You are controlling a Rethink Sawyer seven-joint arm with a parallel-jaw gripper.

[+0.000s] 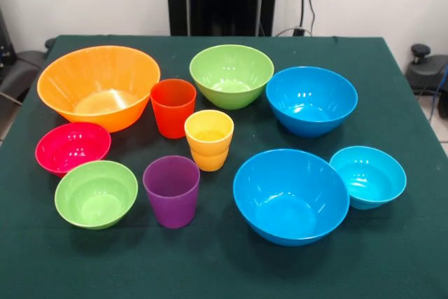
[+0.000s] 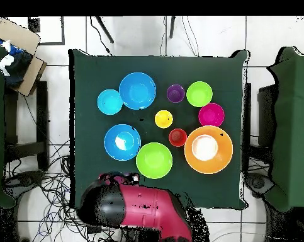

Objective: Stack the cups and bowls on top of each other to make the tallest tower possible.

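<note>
Nothing stacked: bowls (image 1: 231, 75) and cups (image 1: 208, 139) sat apart on your desk (image 1: 392, 257). Jaws unseen, state unknown. Pick a base.

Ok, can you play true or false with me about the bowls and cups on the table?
1. The orange-yellow bowl is the biggest one. True.
2. The purple cup sits inside a blue bowl. False: it stands alone on the green tablecloth.
3. There are three cups. True: purple, yellow cup and orange-red cup.
4. The bowls are already piled in a tower. False: nothing is stacked yet.
5. The pink-red bowl is beside the small green bowl. True.
</note>
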